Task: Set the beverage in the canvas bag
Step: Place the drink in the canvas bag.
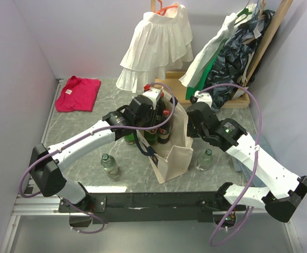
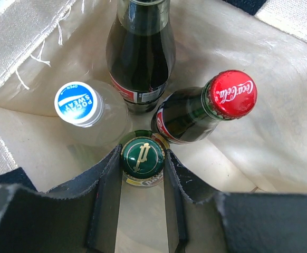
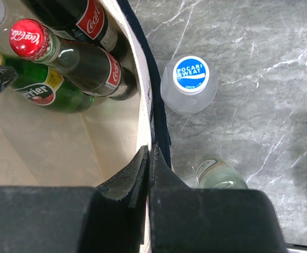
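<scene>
The cream canvas bag (image 1: 172, 158) stands open at the table's middle. Inside it are a Pocari Sweat bottle (image 2: 79, 105), a red-capped Coca-Cola bottle (image 2: 230, 94) and a second cola bottle (image 2: 140, 52). My left gripper (image 2: 142, 154) reaches down into the bag, shut on the neck of a green bottle (image 2: 142, 161) with a gold-marked green cap. In the top view the left gripper (image 1: 152, 113) is over the bag's mouth. My right gripper (image 3: 149, 150) is shut on the bag's right rim (image 3: 143, 95), pinching the canvas and its navy strap.
Outside the bag, on the grey marble table, stand a Pocari Sweat bottle (image 3: 189, 84) and a clear bottle (image 3: 219, 174). Another clear bottle (image 1: 109, 164) stands to the front left. A red cloth (image 1: 78, 93) lies at the back left. Hanging clothes (image 1: 156, 47) fill the back.
</scene>
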Controlling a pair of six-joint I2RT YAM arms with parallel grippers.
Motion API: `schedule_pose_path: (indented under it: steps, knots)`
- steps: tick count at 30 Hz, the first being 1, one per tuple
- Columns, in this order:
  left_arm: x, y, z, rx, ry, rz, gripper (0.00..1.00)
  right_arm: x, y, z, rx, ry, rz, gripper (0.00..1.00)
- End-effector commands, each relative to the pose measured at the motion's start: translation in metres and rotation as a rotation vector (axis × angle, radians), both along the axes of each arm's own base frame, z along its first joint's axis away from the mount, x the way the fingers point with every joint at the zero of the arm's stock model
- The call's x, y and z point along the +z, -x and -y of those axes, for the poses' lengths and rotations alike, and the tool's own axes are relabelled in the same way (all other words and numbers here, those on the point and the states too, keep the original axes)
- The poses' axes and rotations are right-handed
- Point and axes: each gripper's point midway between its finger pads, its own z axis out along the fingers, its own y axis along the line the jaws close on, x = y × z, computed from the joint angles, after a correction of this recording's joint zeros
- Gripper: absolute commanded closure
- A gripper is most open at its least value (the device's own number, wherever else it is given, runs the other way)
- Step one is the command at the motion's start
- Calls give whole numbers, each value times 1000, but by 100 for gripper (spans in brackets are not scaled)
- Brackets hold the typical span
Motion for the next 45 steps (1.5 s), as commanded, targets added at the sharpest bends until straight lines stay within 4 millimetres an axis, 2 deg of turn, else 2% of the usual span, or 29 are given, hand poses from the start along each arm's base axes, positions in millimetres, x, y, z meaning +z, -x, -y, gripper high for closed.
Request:
schedule_pose_path:
  steps: [1, 12, 14, 19, 26, 37, 45]
  knots:
    - [54, -20, 16, 8, 130, 161, 99, 6, -8, 0, -19, 2, 33, 100]
    - [34, -17, 12, 19, 94, 121, 99, 6, -12, -3, -23, -1, 30, 100]
    - [28, -16, 9, 27, 84, 110, 94, 7, -12, -4, -20, -3, 31, 100]
    - [20, -13, 5, 44, 79, 95, 92, 6, -12, -5, -21, -9, 27, 100]
    - [11, -12, 2, 47, 58, 78, 76, 3, -12, -6, -21, -12, 20, 100]
    - [3, -16, 1, 67, 21, 69, 67, 3, -12, -7, -21, -12, 19, 100]
    - [-4, -17, 1, 73, -11, 63, 52, 1, -13, -5, -24, -2, 19, 100]
